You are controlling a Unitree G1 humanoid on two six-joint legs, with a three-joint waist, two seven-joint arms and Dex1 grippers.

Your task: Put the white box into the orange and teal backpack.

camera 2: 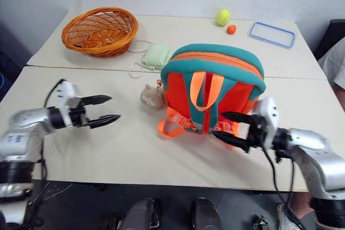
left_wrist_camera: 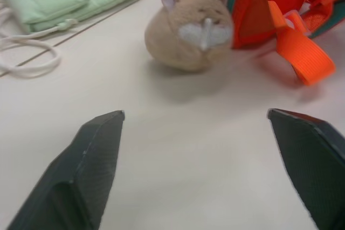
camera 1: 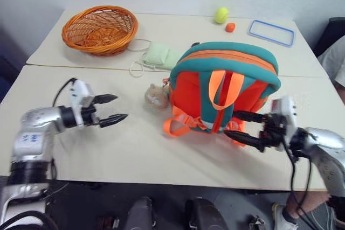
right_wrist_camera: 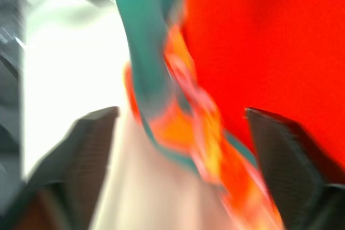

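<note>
Smooth beige surface (camera 1: 135, 154) carries the padded orange and teal backpack (camera 1: 223, 87) at centre frame, plush hamster (camera 1: 156, 96) beside it; left pincer (camera 1: 111, 109) and right pincer (camera 1: 243, 127) both spread apart, empty

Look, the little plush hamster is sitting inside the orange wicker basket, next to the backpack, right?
Not quite. The plush hamster is not in the orange wicker basket. It sits on the table, right beside the orange and teal backpack, on the side facing the left gripper. The left eye view shows it, with the basket further back.
</note>
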